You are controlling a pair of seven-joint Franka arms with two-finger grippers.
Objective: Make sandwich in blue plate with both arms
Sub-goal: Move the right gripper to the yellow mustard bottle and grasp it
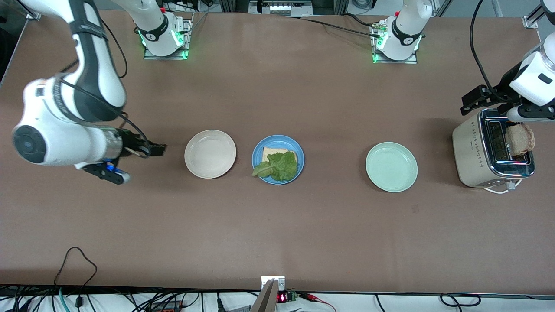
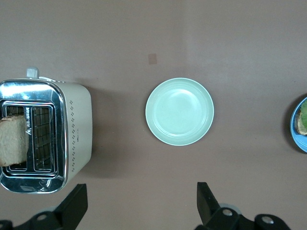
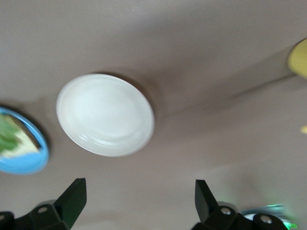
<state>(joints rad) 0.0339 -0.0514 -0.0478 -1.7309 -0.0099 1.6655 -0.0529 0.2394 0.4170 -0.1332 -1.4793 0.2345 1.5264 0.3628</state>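
On the brown table (image 1: 277,225), three plates are set in a row between the two arms' ends. The blue plate (image 1: 259,152) stands in the middle of the row; a toast slice (image 1: 271,151) lies in it, and a ruffled green lettuce leaf (image 1: 279,167) is laid over the slice, partly covering it. No second slice is seen on the leaf. A cream-white plate (image 1: 210,154) is found just beside the blue plate, toward the right arm's end, and a pale mint-green plate (image 1: 391,167) is found well apart from it, toward the left arm's end. Both are bare.

At the left arm's end, a cream and chrome toaster (image 1: 475,158) is placed, with a slice of bread (image 1: 519,138) standing up out of one slot.

The left gripper (image 2: 139,203) is held above the table between the toaster and the mint-green plate; its fingers are spread wide and nothing is gripped. The right gripper (image 3: 136,201) is held over bare table beside the cream-white plate, toward the right arm's end; its fingers are likewise spread wide and nothing is held.
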